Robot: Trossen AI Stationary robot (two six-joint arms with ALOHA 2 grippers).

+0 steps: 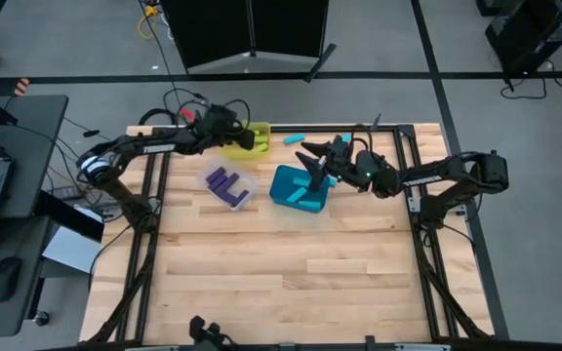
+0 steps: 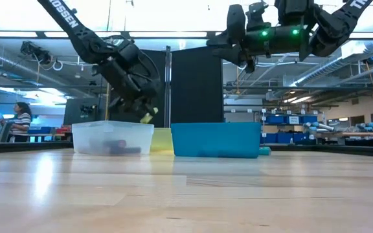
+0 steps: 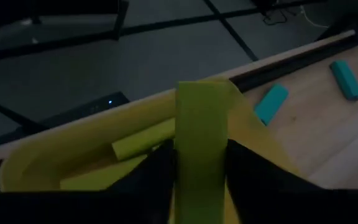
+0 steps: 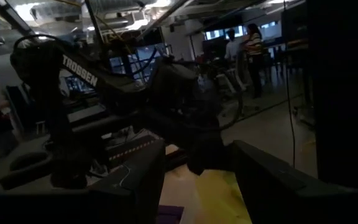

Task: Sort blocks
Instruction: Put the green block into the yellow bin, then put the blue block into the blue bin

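The left gripper (image 1: 243, 137) hangs over the yellow bin (image 1: 254, 142) at the far side of the desk (image 1: 281, 273). In the left wrist view its two dark fingers (image 3: 151, 180) sit on either side of a yellow-green block (image 3: 201, 149), which stands upright between them above the bin; whether they actually press on it or have let go I cannot tell. Another yellow-green block (image 3: 143, 140) lies inside the yellow bin (image 3: 36, 168) behind it.

The right gripper (image 1: 312, 154) hovers above the teal bin (image 1: 286, 185), raised well off the desk as the low view shows, its fingers spread apart with nothing between them in the right wrist view. A cyan block (image 1: 307, 199) lies in the teal bin.

Purple blocks (image 1: 226, 183) rest in the clear bin (image 1: 246, 185), which sits to the left of the teal one, a little nearer the front than the yellow bin. Two cyan blocks lie loose on the desk near its far edge: one (image 3: 271, 103) just beside the yellow bin, the other (image 3: 345, 79) farther off toward the right arm.

In the low view the clear bin (image 2: 113, 138), yellow bin (image 2: 161, 139) and teal bin (image 2: 215, 139) stand in a row, and a person (image 2: 22, 119) shows in the room behind
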